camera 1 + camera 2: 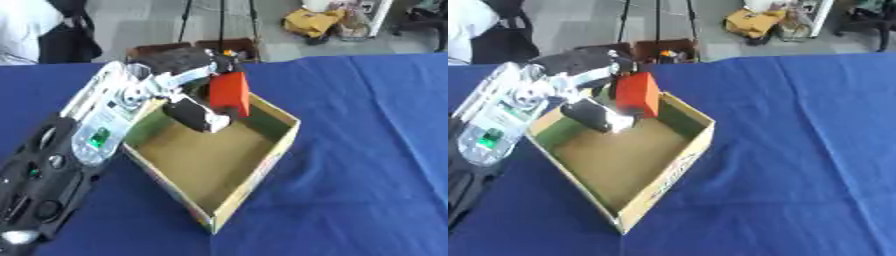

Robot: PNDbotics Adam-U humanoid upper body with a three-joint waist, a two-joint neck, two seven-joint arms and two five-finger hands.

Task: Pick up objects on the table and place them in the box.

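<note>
Red block (229, 93) in left hand (188, 67) above box (271, 150).

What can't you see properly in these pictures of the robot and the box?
- Left hand: blurred in both views, so how its fingers meet the red block is unclear.
- Box: the hand and the block hide its far corner.
- Right hand: in neither view.
- Brown crate beyond the table: cut off by the table's edge, its contents too small to name.

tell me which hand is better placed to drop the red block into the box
Left. The left hand already holds the red block over the open cardboard box; no right hand shows in either view.
</note>
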